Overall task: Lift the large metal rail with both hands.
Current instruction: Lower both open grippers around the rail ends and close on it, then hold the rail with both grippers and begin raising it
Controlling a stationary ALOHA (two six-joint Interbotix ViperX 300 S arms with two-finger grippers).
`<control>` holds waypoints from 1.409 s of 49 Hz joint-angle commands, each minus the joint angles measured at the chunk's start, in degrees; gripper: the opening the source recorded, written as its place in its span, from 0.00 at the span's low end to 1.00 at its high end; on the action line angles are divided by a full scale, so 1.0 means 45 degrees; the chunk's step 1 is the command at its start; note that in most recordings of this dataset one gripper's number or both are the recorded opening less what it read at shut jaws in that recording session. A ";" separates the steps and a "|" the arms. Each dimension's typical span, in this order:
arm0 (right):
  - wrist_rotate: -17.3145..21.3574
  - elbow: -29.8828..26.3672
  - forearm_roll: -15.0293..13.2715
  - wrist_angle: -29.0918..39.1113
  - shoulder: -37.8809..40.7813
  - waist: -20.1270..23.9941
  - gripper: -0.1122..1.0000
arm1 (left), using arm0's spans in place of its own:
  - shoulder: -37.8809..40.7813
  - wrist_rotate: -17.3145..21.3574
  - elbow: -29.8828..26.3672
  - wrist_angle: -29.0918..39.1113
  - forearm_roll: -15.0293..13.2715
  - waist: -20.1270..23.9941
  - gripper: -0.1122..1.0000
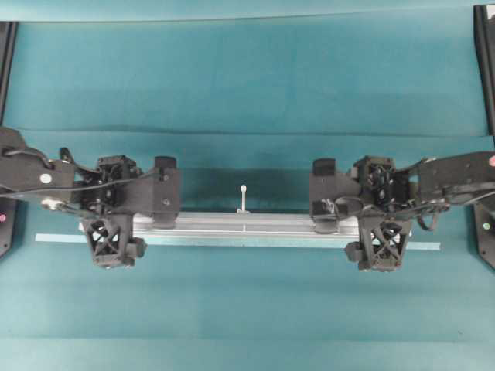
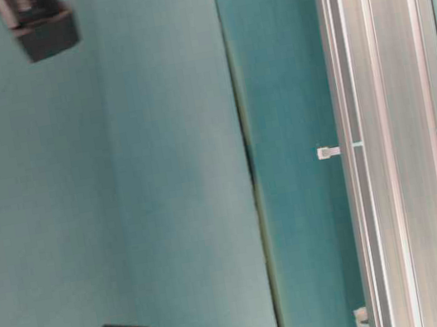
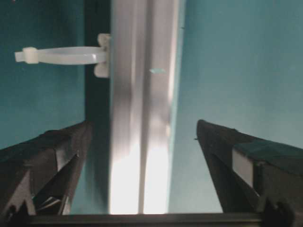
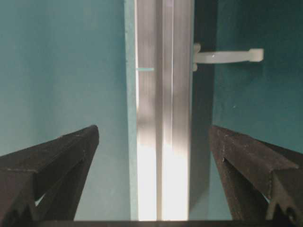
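The large metal rail [image 1: 247, 223] lies crosswise on the teal cloth, with a pale peg [image 1: 244, 197] standing out from its far edge. My left gripper [image 1: 112, 212] is open and straddles the rail near its left end. My right gripper [image 1: 379, 212] is open and straddles it near its right end. In the left wrist view the rail [image 3: 139, 94] runs between the spread fingers [image 3: 52, 151], clear of both. In the right wrist view the rail [image 4: 163, 94] likewise runs between the fingers [image 4: 246, 161] with gaps on both sides.
The thin flat pale strip [image 1: 421, 246] lies along the rail's near side and reaches past both ends. Black frame posts [image 1: 485, 62] stand at the back corners. In the table-level view the rail [image 2: 398, 133] fills the right side.
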 commanded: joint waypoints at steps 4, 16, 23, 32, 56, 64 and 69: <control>0.0098 0.0371 -0.0020 -0.0625 0.0488 0.0039 0.97 | 0.0469 0.0059 0.0039 -0.0566 0.0039 -0.0020 0.99; 0.0098 0.0938 -0.0020 -0.1621 0.0723 0.0059 0.97 | 0.0898 0.0059 0.0098 -0.0879 0.0039 -0.0078 0.99; 0.0098 0.1055 -0.0039 -0.2051 0.0762 0.0059 0.97 | 0.0898 0.0059 0.0117 -0.0898 0.0039 -0.0098 0.99; 0.0098 0.1133 -0.0078 -0.2168 0.0898 0.0059 0.97 | 0.0879 0.0059 0.0137 -0.0898 0.0020 -0.0098 0.99; 0.0039 0.1113 -0.0059 -0.2578 0.1016 0.0020 0.71 | 0.0898 -0.0312 0.0234 -0.1074 0.0039 -0.0332 0.66; 0.0137 0.1113 0.0020 -0.2461 0.1016 -0.0020 0.45 | 0.0898 -0.0293 0.0273 -0.1152 0.0039 -0.0352 0.43; 0.0273 0.1074 0.0078 -0.2324 0.1035 0.0000 0.45 | 0.0898 -0.0273 0.0254 -0.1133 0.0020 -0.0352 0.43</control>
